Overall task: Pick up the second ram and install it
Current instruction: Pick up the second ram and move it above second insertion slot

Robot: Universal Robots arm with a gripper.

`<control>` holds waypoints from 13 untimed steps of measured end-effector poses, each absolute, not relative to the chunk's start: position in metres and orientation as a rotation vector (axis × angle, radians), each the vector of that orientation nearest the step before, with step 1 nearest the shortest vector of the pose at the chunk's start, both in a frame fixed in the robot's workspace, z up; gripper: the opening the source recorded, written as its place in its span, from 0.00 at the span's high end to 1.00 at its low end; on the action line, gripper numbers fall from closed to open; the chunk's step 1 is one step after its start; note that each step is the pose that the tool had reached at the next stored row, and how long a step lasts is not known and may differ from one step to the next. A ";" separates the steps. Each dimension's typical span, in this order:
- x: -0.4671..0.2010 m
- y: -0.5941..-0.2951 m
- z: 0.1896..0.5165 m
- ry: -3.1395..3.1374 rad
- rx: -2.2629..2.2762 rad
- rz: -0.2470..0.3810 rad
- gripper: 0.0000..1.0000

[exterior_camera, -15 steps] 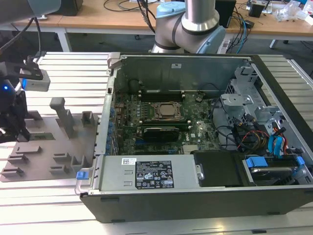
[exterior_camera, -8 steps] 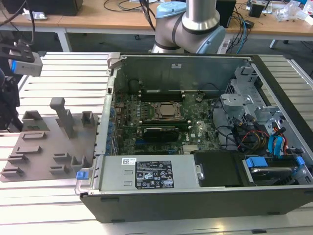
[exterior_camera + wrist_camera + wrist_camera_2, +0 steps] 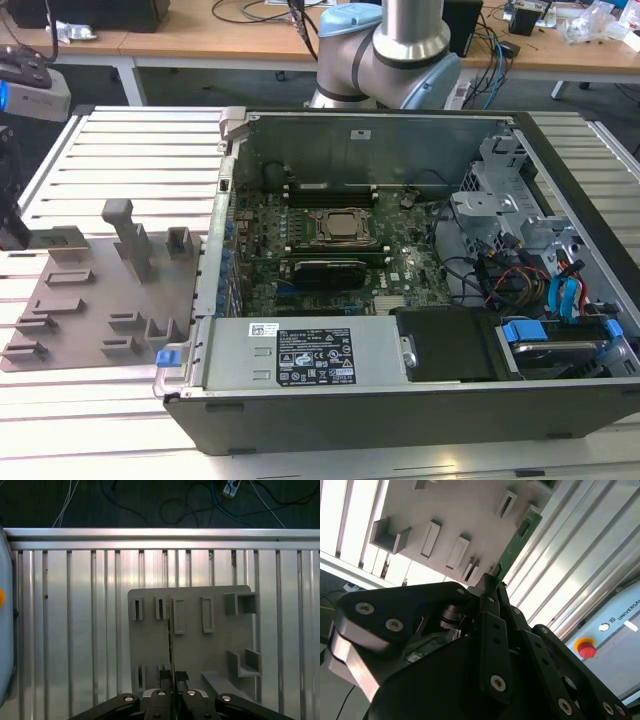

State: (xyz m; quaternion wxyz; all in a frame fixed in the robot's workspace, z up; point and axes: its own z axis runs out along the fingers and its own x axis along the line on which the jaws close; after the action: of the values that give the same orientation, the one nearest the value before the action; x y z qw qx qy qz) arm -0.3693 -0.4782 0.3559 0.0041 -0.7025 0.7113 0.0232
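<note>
The tool is pressed together on the second ram, pinching 1 end of the stick between its black fingertips. In the first wrist view the stick shows edge-on as a thin dark line running away from the tool. In the second wrist view the tool grips the same second ram, whose flat green face carries dark chips.

The stick is over a grey holder plate with rectangular slots and raised brackets. Its free end reaches toward the plate's far row of slots. Whether it touches the plate, I cannot tell. The plate lies on a ribbed aluminium counter. A red button sits on a pale panel beside the ribs.

In the exterior view the holder plate lies on the counter toward the exterior view's left. Just beside it, an open computer case lies on its side. Its labelled power supply lies along the near wall. Beyond that comes the green motherboard with the square CPU socket at its middle. A drive cage with coloured cables stands at the exterior view's right. Behind the case rises the arm's base.
</note>
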 end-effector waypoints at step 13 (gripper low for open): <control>-0.368 -0.478 0.408 2.219 -2.193 0.091 0.86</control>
State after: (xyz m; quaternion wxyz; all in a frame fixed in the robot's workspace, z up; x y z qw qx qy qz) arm -0.3680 -0.4783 0.4083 0.0102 -0.7026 0.7109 0.0293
